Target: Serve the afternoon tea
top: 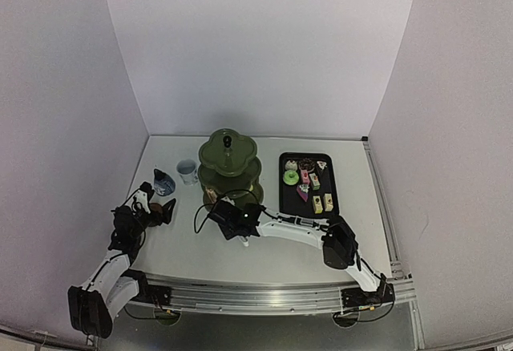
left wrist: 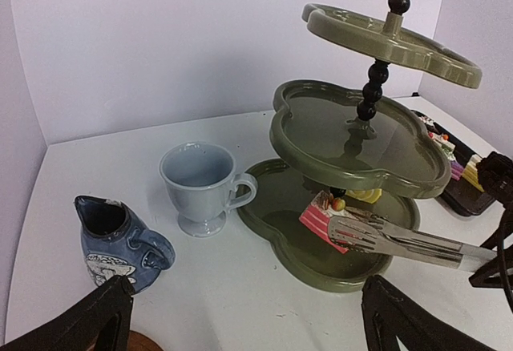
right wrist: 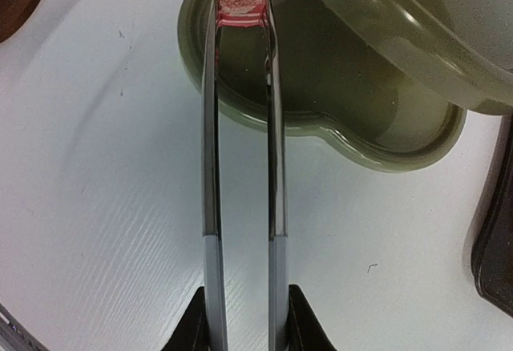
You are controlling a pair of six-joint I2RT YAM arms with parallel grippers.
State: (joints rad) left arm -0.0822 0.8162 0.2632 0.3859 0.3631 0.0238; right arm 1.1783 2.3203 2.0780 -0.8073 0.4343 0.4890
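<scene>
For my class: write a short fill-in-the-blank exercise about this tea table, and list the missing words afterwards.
The dark green stand has ____ tiers.
The right gripper is shut on the metal tongs, which hold a cake slice over the stand's ____ tier.
The left gripper is ____.
Missing words: three; bottom; open.

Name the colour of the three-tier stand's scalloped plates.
Olive green; the stand shows best in the left wrist view.
</scene>
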